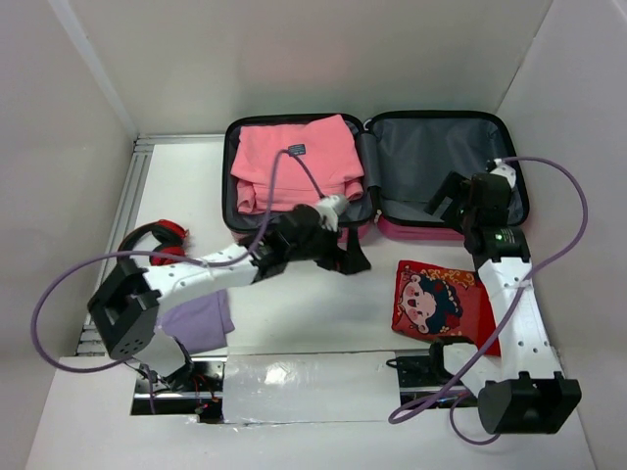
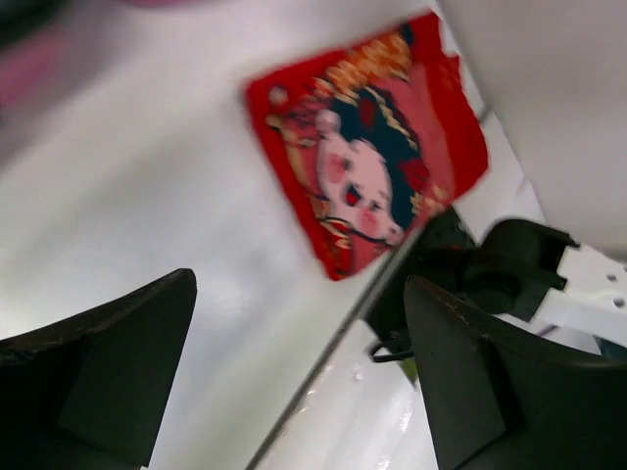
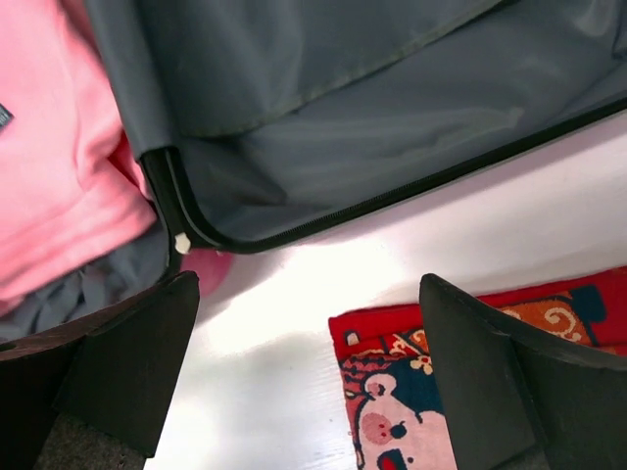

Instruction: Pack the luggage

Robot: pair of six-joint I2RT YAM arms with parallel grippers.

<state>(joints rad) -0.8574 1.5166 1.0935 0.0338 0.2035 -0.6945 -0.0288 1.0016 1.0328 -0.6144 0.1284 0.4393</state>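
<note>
Lying open at the far side of the table (image 1: 294,313), the luggage (image 1: 421,162) holds a pink sweater (image 1: 294,166) in 1 half. The left gripper (image 1: 348,257) and right gripper (image 1: 446,201) hang empty, fingers spread. The flat red pouch (image 1: 441,302) may slide away if pinched shallowly.

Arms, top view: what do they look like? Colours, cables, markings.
The left arm and right arm have white boxy links and black joint housings. A purple cable loops off each. The right arm shows a lit green light on a black joint and a row of small dark dots along its white link. Fingers are broad black wedges.
</note>
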